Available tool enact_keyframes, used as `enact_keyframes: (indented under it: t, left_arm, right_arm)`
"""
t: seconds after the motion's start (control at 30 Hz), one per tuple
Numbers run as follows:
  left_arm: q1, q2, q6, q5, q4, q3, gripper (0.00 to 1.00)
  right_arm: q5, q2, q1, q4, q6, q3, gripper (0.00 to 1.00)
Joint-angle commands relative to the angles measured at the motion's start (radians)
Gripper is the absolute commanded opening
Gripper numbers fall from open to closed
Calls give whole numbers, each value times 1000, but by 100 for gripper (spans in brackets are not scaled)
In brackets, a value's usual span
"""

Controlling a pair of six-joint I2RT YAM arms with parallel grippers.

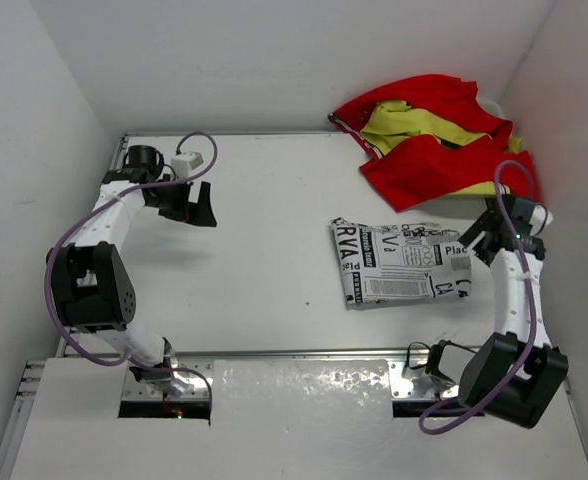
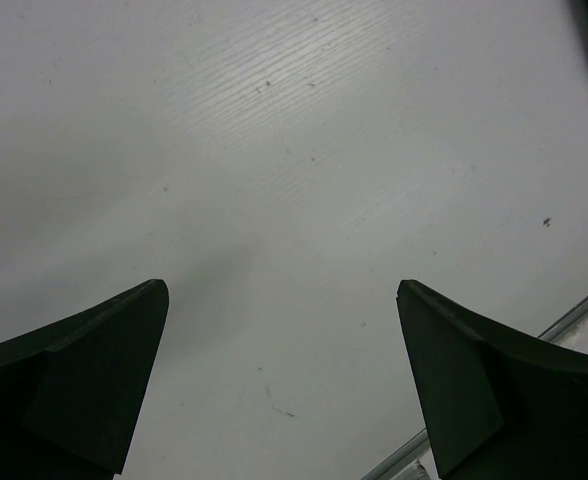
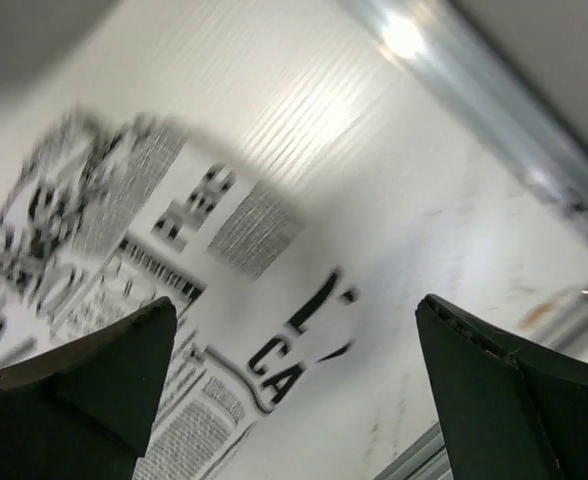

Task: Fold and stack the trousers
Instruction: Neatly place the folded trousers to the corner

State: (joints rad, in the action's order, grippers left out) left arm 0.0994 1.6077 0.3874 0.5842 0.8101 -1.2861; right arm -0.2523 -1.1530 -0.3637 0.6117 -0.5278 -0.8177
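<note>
"On the table (image 1: 264,260), where are the trousers (image 1: 399,262)?"

"Right of the middle, folded into a flat, oblong packet, print side up. They lie well clear of the near rail."

"Are you holding them?"

"No. My right hand (image 1: 484,240) hangs at their right edge with its jaws spread wide and nothing between them. From the wrist I look down through the gap onto the printed cloth and some bare table beside it. That picture is blurred, so I cannot tell whether a jaw brushes the cloth."

"And your other hand?"

"My left hand (image 1: 196,205) is far off, over the back left part of the table, well apart from the trousers. Its jaws are also spread wide, with only bare table under them."

"Anything else nearby?"

"A red and yellow cloth (image 1: 434,140) is bunched in the far right corner, just behind the trousers and not touching them."
</note>
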Motion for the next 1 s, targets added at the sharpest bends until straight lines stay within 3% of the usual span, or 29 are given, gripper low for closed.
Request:
enact_keyframes:
  t: [0.0, 0.13, 0.33, 0.5, 0.63, 0.97]
  left_arm:
    - [6, -58, 1, -24, -31, -1, 97]
    - [6, -71, -4, -43, -38, 8, 97]
    - [5, -89, -7, -61, -51, 31, 97]
    - [6, -94, 4, -83, -40, 39, 97]
    - [6, -75, 4, -67, -37, 39, 97]
    - [8, -49, 2, -46, -29, 28, 97]
  right_arm:
    - [-185, 53, -78, 75, -51, -66, 99]
    - [-378, 61, -95, 121, -73, -90, 99]
    - [-519, 62, -95, 249, -103, -86, 99]
    - [-639, 160, -96, 257, -80, -9, 99]
    - [-663, 231, -96, 204, -32, 51, 99]
    - [-587, 225, -96, 169, -31, 66, 99]
